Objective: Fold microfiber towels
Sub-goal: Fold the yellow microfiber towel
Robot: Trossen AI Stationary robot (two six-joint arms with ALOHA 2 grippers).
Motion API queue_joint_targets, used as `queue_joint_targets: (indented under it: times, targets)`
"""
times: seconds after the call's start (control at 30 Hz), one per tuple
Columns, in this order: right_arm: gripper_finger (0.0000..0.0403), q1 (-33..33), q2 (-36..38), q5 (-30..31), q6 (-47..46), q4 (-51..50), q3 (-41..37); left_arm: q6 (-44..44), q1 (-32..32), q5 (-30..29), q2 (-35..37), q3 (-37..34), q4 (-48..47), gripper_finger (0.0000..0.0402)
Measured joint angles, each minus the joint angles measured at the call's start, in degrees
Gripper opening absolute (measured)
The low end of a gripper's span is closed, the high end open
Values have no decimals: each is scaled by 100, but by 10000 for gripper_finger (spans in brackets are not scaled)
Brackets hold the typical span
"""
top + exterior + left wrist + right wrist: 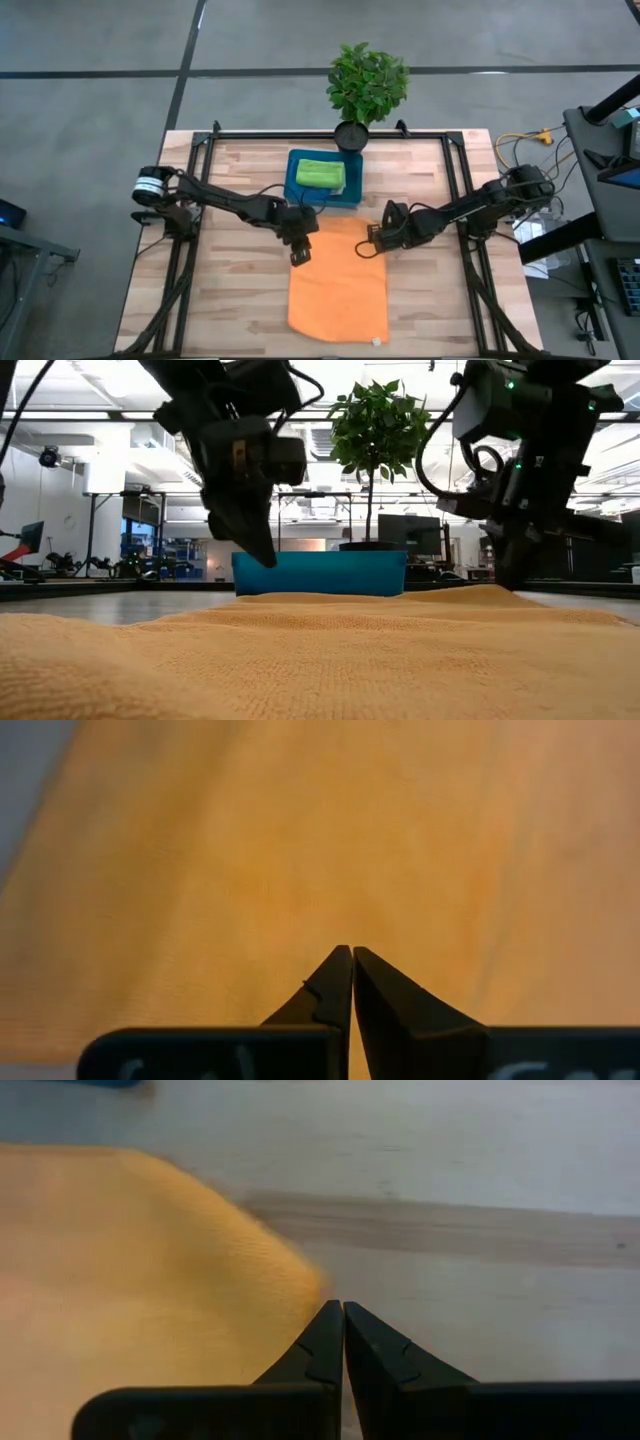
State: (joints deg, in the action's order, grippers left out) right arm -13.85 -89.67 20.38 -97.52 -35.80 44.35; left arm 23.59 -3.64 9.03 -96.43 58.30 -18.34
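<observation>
Orange towel (pixel 338 280) lay flat, long axis running away from the blue tray (pixel 322 193).
Left gripper (pixel 301 256) and right gripper (pixel 366 247), both pinched closed and apparently empty, flanked its far corners, the right one nearer.

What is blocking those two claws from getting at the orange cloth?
Nothing visible. The orange towel lies flat on the bare wooden table. The left gripper hangs shut over its far left corner, and the right gripper hangs shut at its far right edge. The blue tray with the green towel sits beyond it.
</observation>
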Motion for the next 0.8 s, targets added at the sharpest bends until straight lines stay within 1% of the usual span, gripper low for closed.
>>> queue_joint_targets:
  times: [0.17,0.27,0.4,0.5,0.6,0.67,0.73,0.8]
  targets:
    - [9,2,-20,-171,-193,135,-142,8,-4,312,-281,0,56,0]
    - [9,7,-20,-166,-47,587,-227,6,-7,494,-379,7,185,0]
    - [9,123,-39,-123,202,1660,-474,5,-7,538,-476,4,320,0]
    - [9,189,-39,5,575,2398,-608,3,-7,551,-478,4,489,0]
    - [9,190,-39,121,1244,2840,-624,3,-7,551,-478,0,488,0]
    - [9,185,-39,115,1956,3207,-624,3,-7,559,-478,0,487,0]
    - [9,154,-39,-56,3122,3670,-621,3,-7,562,-478,-2,486,0]
    - [9,89,-39,-478,4334,4014,-531,3,-7,564,-478,-4,486,0]
